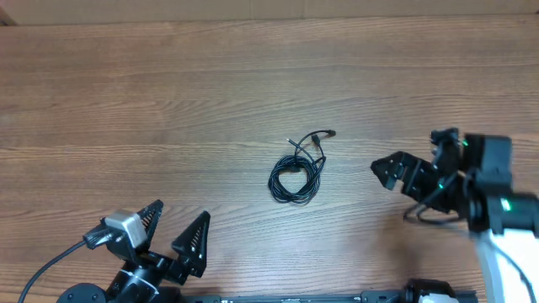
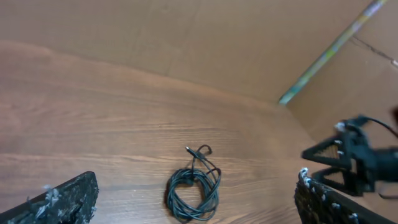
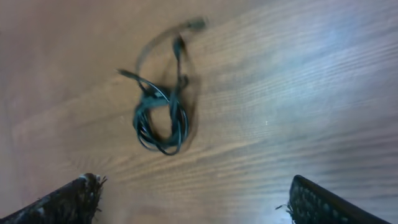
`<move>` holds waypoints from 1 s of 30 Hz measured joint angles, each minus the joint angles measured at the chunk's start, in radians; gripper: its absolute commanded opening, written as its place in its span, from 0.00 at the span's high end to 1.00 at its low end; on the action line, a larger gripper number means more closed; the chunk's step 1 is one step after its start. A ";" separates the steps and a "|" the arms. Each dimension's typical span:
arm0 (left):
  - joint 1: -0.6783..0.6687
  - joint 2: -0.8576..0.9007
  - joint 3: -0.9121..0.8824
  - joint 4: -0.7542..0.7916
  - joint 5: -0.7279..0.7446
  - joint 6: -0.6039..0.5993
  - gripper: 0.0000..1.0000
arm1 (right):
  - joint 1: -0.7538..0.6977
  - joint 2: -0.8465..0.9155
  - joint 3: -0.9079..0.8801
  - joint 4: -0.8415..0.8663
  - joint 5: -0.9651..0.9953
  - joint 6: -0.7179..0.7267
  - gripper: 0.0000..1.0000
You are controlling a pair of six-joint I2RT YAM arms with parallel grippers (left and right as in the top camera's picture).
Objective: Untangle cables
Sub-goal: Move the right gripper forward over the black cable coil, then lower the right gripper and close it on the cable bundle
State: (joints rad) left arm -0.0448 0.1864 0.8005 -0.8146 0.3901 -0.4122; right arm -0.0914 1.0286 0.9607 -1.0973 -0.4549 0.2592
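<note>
Overhead, I see thin black coiled cables at centre of the brown wooden counter. The left gripper, lower left, and the right gripper, at right, are both released and empty. The right wrist view shows the cables and its own fingertips.

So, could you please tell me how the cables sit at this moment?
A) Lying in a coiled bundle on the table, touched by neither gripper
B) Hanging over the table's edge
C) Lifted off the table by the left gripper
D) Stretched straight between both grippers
A: the cables lie coiled on the wooden table, while the left gripper and the right gripper are both open and well apart from them.
</note>
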 measured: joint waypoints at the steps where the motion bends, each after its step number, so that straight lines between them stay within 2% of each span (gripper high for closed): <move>1: 0.000 0.000 0.000 0.000 0.000 0.014 0.00 | 0.014 0.040 0.000 0.006 -0.002 0.000 0.09; 5: 0.000 0.000 0.000 0.000 -0.001 0.053 0.00 | 0.153 0.200 0.000 0.079 -0.006 -0.010 0.08; 9: 0.000 0.000 0.000 0.000 -0.003 0.067 0.00 | 0.338 0.315 0.000 0.225 0.014 -0.001 0.00; 15: 0.000 0.000 0.000 -0.011 0.011 0.076 0.00 | 0.540 0.451 0.000 0.438 0.106 0.095 0.00; 21: 0.000 0.000 0.000 -0.011 0.047 0.076 0.00 | 0.576 0.540 0.000 0.542 0.168 0.146 0.00; 30: 0.000 0.000 0.000 -0.011 0.053 0.076 0.01 | 0.576 0.545 0.000 0.559 0.226 0.066 0.00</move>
State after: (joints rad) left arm -0.0448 0.1864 0.8005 -0.8261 0.4435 -0.3363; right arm 0.4843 1.5738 0.9607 -0.5385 -0.2291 0.3248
